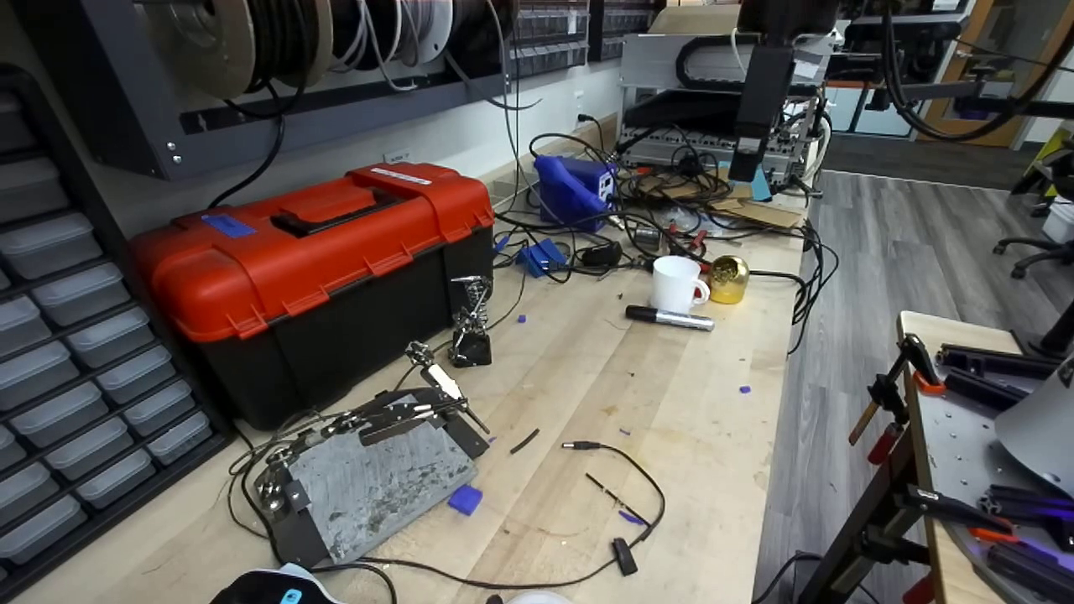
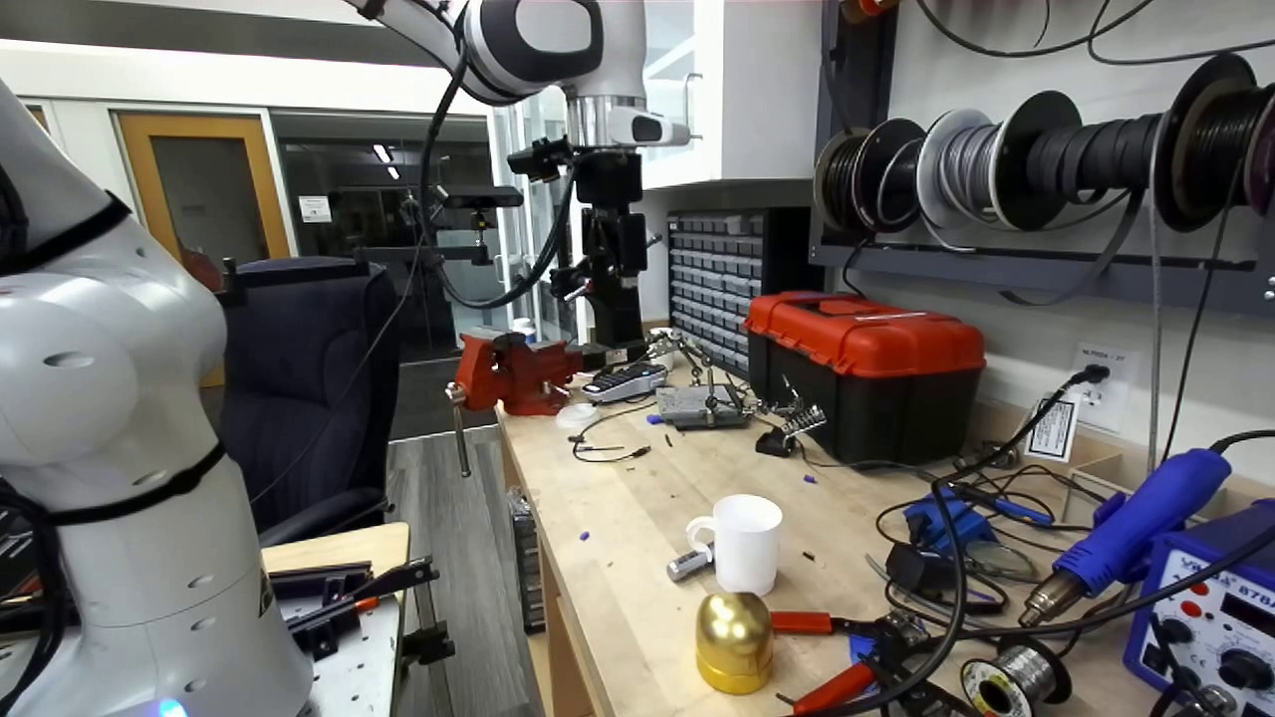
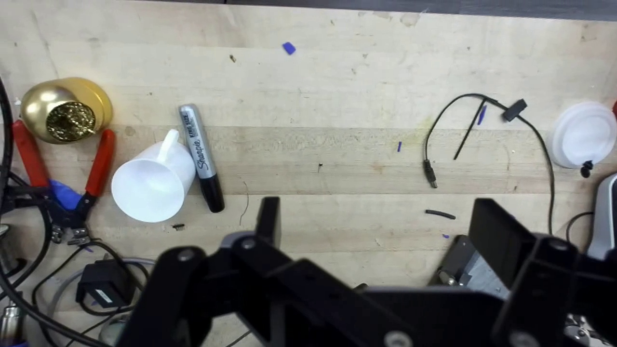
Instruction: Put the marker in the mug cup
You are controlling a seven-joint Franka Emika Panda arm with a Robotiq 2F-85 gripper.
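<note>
Though beside mug [image 3: 156,180], marker [image 3: 202,156] outside.

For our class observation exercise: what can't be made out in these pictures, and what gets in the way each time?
Marker: in an exterior view, the mug hides its dark end.
Toolbox contents: hidden in both exterior views by the closed red lid.
Grey plate: largely covered by the tool in the wrist view.
Printed tag: in an exterior view, its lettering is too small to read.
</note>
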